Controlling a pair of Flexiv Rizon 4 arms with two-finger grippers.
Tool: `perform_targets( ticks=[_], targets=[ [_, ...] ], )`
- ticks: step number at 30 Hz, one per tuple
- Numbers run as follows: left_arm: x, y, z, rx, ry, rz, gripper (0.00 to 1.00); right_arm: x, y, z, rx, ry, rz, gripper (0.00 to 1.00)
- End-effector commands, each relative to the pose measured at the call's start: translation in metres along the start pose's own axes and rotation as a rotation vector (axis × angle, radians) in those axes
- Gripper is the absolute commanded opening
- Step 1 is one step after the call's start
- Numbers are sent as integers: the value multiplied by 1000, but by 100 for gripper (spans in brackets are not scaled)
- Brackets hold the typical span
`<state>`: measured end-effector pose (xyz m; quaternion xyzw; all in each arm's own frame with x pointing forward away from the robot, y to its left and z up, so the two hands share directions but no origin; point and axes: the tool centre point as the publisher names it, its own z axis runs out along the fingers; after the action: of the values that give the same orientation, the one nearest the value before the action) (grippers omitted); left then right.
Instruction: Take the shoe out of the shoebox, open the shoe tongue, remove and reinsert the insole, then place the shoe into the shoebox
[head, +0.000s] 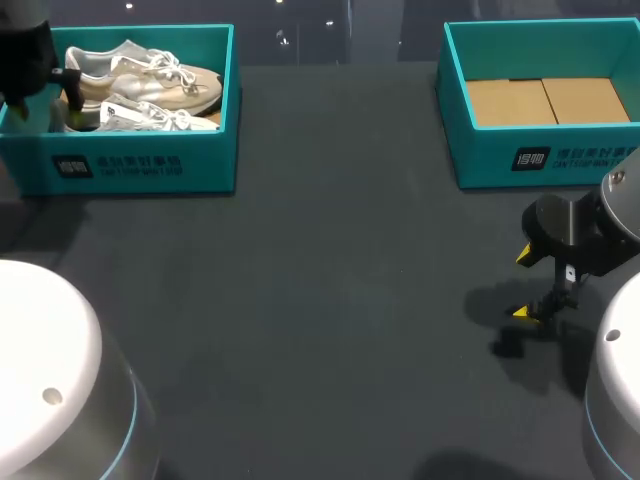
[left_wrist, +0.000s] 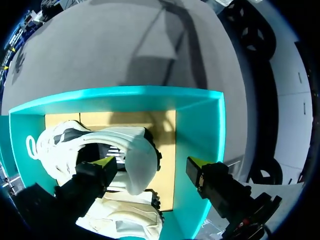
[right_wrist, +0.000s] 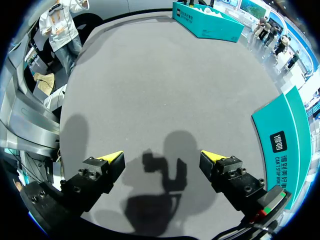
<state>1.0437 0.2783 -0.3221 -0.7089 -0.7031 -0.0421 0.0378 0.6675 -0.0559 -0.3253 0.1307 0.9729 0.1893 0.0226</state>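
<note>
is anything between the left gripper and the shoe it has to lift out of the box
Nothing visible. The open left gripper hangs directly over the white and beige sneaker in the teal cardboard shoebox. One finger sits close to the box's side wall, which may catch it on the way down.

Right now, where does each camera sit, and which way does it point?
Head view: fixed above and behind, looking down on the table; the right hand shows at its right.
Left wrist view: on the left arm, looking past the open left hand into the shoebox holding shoes.
Right wrist view: on the right arm, looking past its open hand at the table.
Shared: head and left wrist views both show that shoebox.
</note>
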Motion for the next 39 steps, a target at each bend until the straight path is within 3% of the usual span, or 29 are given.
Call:
perform_targets(
  ticks=[1, 7, 15, 20, 24, 29, 32, 39],
  targets=[
    [-2, 0, 11, 6, 9, 7, 92, 2, -1, -1, 0, -3, 0, 100],
    [-4, -4, 23, 13, 25, 12, 79, 2, -1, -1, 0, -3, 0, 100],
    [0, -1, 34, 10, 27, 8, 77, 2, -1, -1, 0, -3, 0, 100],
    [0, -1, 39, 10, 37, 12, 66, 2, -1, -1, 0, -3, 0, 100],
    [0, 0, 41, 11, 46, 12, 63, 2, -1, -1, 0, -3, 0, 100],
    [-1, 1, 42, 14, 53, 10, 40, 2, -1, -1, 0, -3, 0, 100],
    [0, 1, 42, 18, 55, 12, 0, 2, -1, -1, 0, -3, 0, 100],
    [7, -3, 41, 25, 59, 19, 0, 2, -1, -1, 0, -3, 0, 100]
  ],
)
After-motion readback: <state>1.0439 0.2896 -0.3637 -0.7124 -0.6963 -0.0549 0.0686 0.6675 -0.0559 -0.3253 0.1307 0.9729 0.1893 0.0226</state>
